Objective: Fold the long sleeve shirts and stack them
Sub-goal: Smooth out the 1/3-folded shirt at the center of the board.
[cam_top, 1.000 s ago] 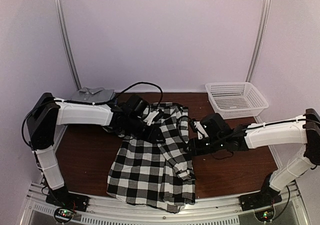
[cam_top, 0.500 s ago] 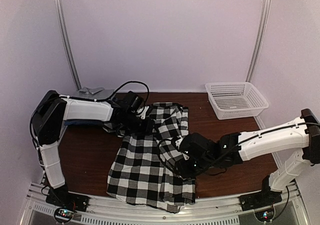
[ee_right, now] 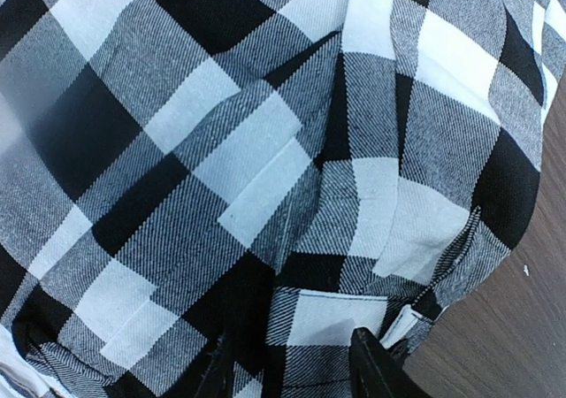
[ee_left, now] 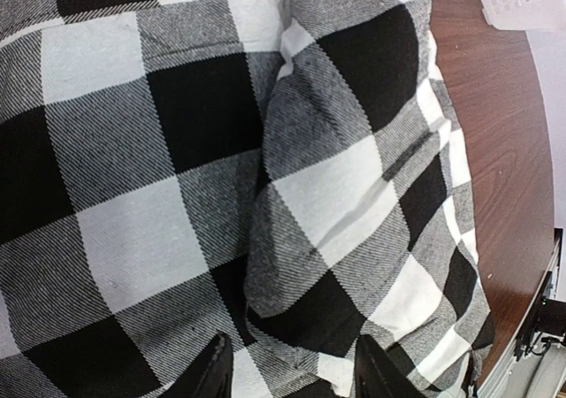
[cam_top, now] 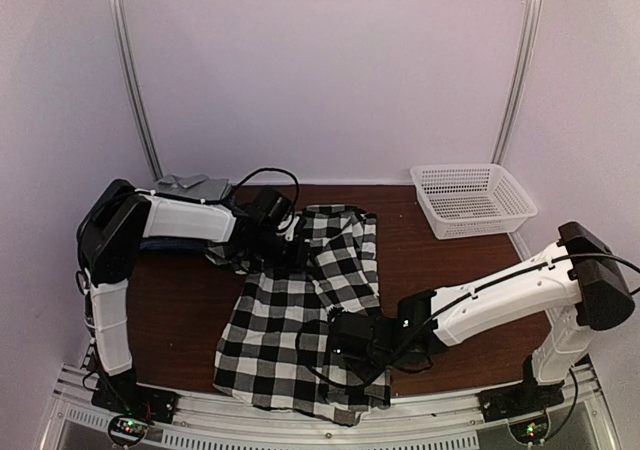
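Observation:
The black-and-white plaid long sleeve shirt (cam_top: 290,320) lies spread on the brown table (cam_top: 450,270), its right side folded inward in a rumpled strip. A folded light grey shirt (cam_top: 188,184) lies at the back left corner. My left gripper (cam_top: 290,253) hovers at the plaid shirt's upper part. In the left wrist view it (ee_left: 292,376) is open, its fingertips (ee_left: 217,371) straddling a raised fold of plaid (ee_left: 292,195). My right gripper (cam_top: 338,348) is low over the shirt's lower right. It (ee_right: 292,371) is open above the plaid (ee_right: 265,177) near the hem, with bare table (ee_right: 504,345) beside it.
A white mesh basket (cam_top: 472,198) stands at the back right of the table. The left arm stretches across the back left, in front of the grey shirt. The shirt's bottom hem reaches the table's near edge by the metal rail (cam_top: 300,422).
My right arm has swung from the right of the shirt down and left onto its lower right part, and its jaws have opened wider. My left gripper has shifted slightly toward the collar end.

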`<move>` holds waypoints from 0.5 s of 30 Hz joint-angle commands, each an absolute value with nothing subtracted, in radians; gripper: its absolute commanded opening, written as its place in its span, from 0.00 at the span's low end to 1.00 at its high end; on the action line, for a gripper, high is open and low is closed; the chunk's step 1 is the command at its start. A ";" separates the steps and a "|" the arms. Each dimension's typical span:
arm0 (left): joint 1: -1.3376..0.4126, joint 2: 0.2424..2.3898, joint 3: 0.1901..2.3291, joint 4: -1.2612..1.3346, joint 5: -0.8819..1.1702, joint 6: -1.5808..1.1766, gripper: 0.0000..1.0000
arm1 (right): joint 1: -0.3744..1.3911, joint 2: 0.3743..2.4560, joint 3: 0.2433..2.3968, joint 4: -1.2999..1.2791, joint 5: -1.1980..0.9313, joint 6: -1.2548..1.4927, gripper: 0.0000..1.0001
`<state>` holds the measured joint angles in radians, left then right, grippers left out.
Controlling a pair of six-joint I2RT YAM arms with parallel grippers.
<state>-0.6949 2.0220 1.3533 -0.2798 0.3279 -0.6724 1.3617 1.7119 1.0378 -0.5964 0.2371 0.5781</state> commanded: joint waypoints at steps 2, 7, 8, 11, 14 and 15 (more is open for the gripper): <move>-0.682 2.035 1.384 -0.257 0.323 -0.676 0.47 | 1.379 1.743 1.089 -0.668 0.321 0.575 0.37; -0.677 2.033 1.390 -0.266 0.321 -0.668 0.47 | 1.382 1.742 1.121 -0.664 0.286 0.548 0.14; -0.677 2.031 1.391 -0.267 0.321 -0.667 0.47 | 1.383 1.744 1.131 -0.667 0.274 0.541 0.10; -0.672 2.028 1.392 -0.268 0.321 -0.666 0.46 | 1.387 1.737 1.160 -0.665 0.231 0.531 0.07; -0.669 2.026 1.393 -0.267 0.321 -0.663 0.46 | 1.387 1.737 1.177 -0.658 0.189 0.525 0.07; -0.669 2.027 1.392 -0.268 0.321 -0.663 0.46 | 1.387 1.742 1.179 -0.657 0.174 0.524 0.06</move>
